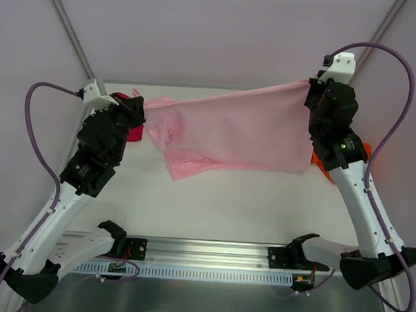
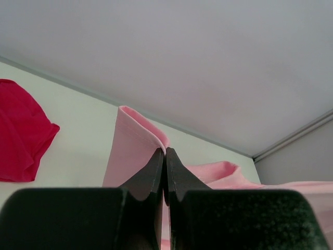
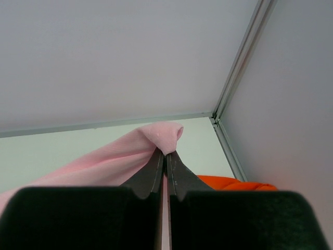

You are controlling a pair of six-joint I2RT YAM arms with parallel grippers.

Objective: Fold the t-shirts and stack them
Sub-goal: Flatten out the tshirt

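Two closed claws, left gripper [image 1: 140,106] at nine o'clock and right gripper [image 1: 312,86] at two, pinch the pink t-shirt [image 1: 237,129] stretched between them; keep it taut and level while laying it flat.

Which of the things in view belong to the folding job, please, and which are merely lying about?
For the job: pink t-shirt, pinched by the left tool and right tool; red t-shirt; orange t-shirt.
Merely there: purple cables; mounting rail; table.
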